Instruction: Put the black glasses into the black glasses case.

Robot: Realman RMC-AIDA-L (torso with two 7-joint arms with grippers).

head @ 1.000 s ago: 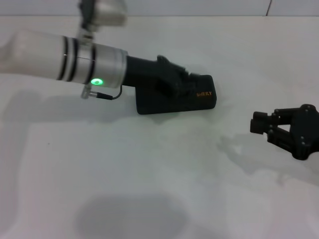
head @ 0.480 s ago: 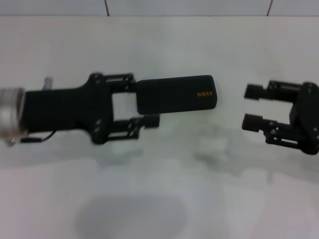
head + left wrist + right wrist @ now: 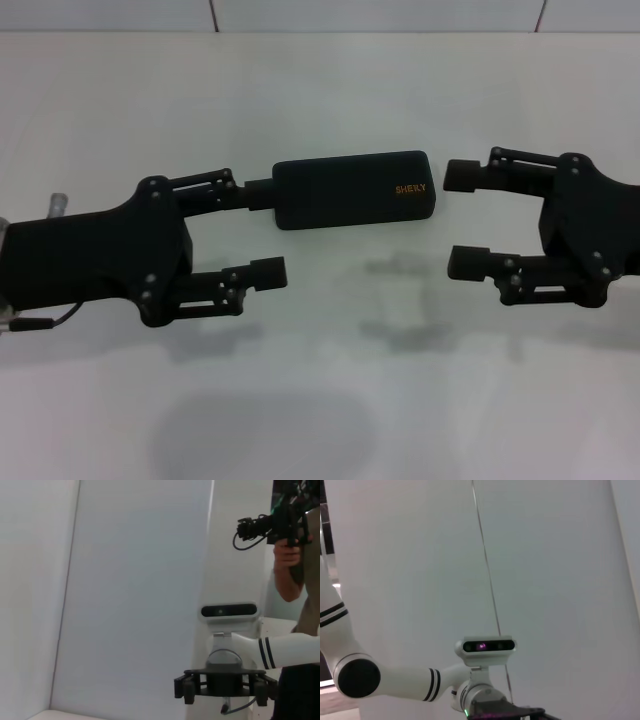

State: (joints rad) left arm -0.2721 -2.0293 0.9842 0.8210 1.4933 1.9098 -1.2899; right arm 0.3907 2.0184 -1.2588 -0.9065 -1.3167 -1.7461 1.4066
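My left pincer (image 3: 255, 230) hangs released, well clear of the black glasses case (image 3: 354, 189), which lies closed on the white table (image 3: 320, 400). My right pincer (image 3: 467, 218) is spread wide well above the table, off its other end. No glasses visible; likely inside, task looks nearly done. Nothing blocks me.

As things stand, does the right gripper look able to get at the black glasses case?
Probably yes: the right gripper is open, well above the table, with only open air between it and the closed black glasses case.
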